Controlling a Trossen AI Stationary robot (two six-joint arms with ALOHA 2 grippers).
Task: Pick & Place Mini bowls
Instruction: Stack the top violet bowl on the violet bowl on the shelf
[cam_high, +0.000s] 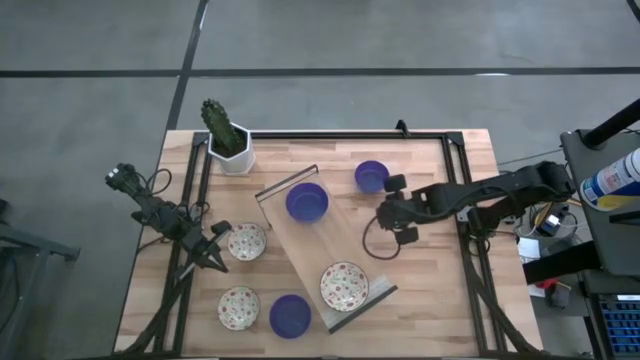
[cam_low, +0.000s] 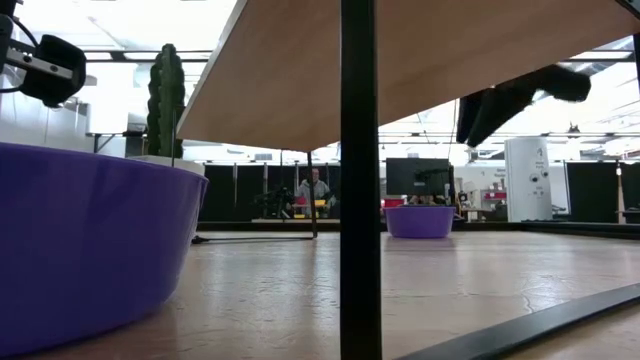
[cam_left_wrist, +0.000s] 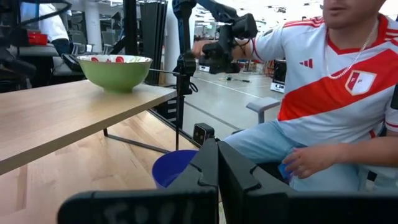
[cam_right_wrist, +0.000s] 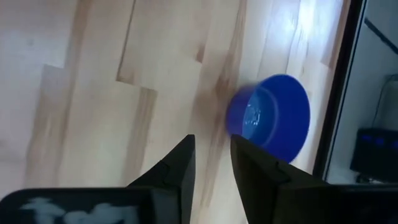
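Six mini bowls show in the high view. A blue bowl (cam_high: 306, 201) and a floral bowl (cam_high: 344, 286) sit on a raised wooden shelf (cam_high: 300, 245). On the table stand a blue bowl (cam_high: 371, 176), a second blue bowl (cam_high: 290, 316), and two floral bowls (cam_high: 247, 241) (cam_high: 238, 307). My right gripper (cam_high: 388, 212) hangs above bare table just near of the far blue bowl (cam_right_wrist: 270, 115), fingers a little apart (cam_right_wrist: 211, 152), holding nothing. My left gripper (cam_high: 216, 252) is shut (cam_left_wrist: 217, 168) beside the floral bowl on the table's left, touching nothing.
A cactus in a white pot (cam_high: 228, 140) stands at the far left corner. The shelf's black leg (cam_low: 358, 180) and frame rails (cam_high: 470, 250) rise from the table. A person in a red-and-white shirt (cam_left_wrist: 336, 81) sits beyond the near edge. Bare wood lies right of the shelf.
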